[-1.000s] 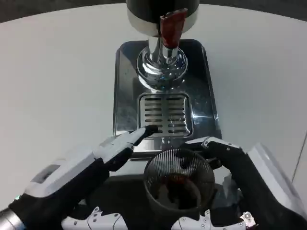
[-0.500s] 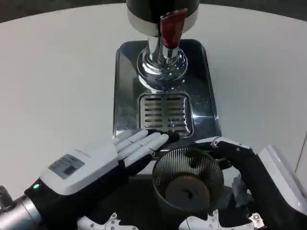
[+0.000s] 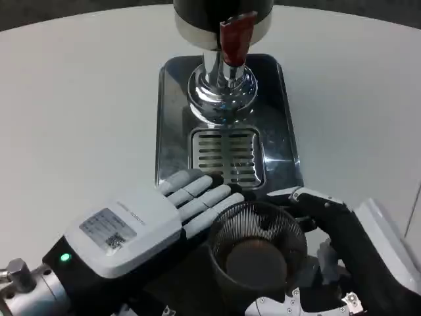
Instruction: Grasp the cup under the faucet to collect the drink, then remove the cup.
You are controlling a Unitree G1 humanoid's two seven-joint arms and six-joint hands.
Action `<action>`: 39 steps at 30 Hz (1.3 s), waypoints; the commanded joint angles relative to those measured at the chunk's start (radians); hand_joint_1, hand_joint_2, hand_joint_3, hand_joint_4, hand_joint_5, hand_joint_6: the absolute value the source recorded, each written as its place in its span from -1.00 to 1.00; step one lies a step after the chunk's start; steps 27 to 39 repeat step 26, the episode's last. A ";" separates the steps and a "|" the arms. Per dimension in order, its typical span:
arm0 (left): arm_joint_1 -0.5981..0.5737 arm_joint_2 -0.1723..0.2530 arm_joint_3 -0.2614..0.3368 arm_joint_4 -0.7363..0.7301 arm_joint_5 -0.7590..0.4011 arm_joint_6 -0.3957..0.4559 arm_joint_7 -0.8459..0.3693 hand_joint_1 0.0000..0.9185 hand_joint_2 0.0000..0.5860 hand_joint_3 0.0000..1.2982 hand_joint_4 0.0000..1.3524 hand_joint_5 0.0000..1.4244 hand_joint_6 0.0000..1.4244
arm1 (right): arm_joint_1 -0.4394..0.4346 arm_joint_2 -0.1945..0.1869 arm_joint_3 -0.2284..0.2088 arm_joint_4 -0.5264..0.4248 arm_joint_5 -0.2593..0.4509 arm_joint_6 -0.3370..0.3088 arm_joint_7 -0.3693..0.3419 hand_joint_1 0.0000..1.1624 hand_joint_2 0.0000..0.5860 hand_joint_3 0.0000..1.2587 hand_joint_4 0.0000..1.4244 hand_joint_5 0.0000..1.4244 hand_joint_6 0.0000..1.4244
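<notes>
A dark ribbed cup (image 3: pixel 257 258) with brown drink in it sits low in the head view, in front of the silver drip tray (image 3: pixel 172 131) and away from the faucet with its red lever (image 3: pixel 235 36). My right hand (image 3: pixel 348 245) grips the cup from the right, black fingers around its far rim and side. My left hand (image 3: pixel 146 227) lies flat with its white back up. Its straight fingers (image 3: pixel 207 197) reach to the cup's left rim, and I cannot tell whether they touch it.
The slotted grate (image 3: pixel 225 157) lies just beyond the cup, below the chrome dispenser base (image 3: pixel 222 92). White table (image 3: pixel 79 99) spreads to the left and right of the tray. A table edge (image 3: pixel 413 217) shows at the far right.
My left hand has turned its back upward and moved down beside the cup. The cup has shifted slightly right in my right hand, and the drink inside has settled.
</notes>
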State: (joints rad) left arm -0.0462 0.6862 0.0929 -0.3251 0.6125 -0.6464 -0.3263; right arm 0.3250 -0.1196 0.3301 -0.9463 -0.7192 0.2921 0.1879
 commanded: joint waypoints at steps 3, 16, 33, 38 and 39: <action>0.018 0.001 -0.017 -0.019 0.043 0.012 0.023 0.14 -0.78 -1.00 -1.00 -1.00 -1.00 | -0.003 0.006 -0.001 -0.018 0.011 -0.038 -0.006 1.00 -0.75 0.48 0.43 0.58 1.00; 0.031 0.007 -0.035 -0.035 0.017 0.080 0.008 0.01 -0.76 -1.00 -1.00 -1.00 -1.00 | -0.011 0.004 -0.002 -0.017 0.011 -0.038 -0.001 1.00 -0.75 0.48 0.43 0.58 1.00; 0.041 0.009 -0.034 -0.040 0.006 0.085 0.009 -0.02 -0.76 -1.00 -1.00 -1.00 -1.00 | 0.006 0.002 0.003 -0.026 0.007 -0.044 -0.005 1.00 -0.75 0.48 0.43 0.56 1.00; 0.041 0.009 -0.034 -0.040 0.006 0.085 0.009 -0.02 -0.76 -1.00 -1.00 -1.00 -1.00 | 0.006 0.002 0.003 -0.026 0.007 -0.044 -0.005 1.00 -0.75 0.48 0.43 0.56 1.00; 0.041 0.009 -0.034 -0.040 0.006 0.085 0.009 -0.02 -0.76 -1.00 -1.00 -1.00 -1.00 | 0.006 0.002 0.003 -0.026 0.007 -0.044 -0.005 1.00 -0.75 0.48 0.43 0.56 1.00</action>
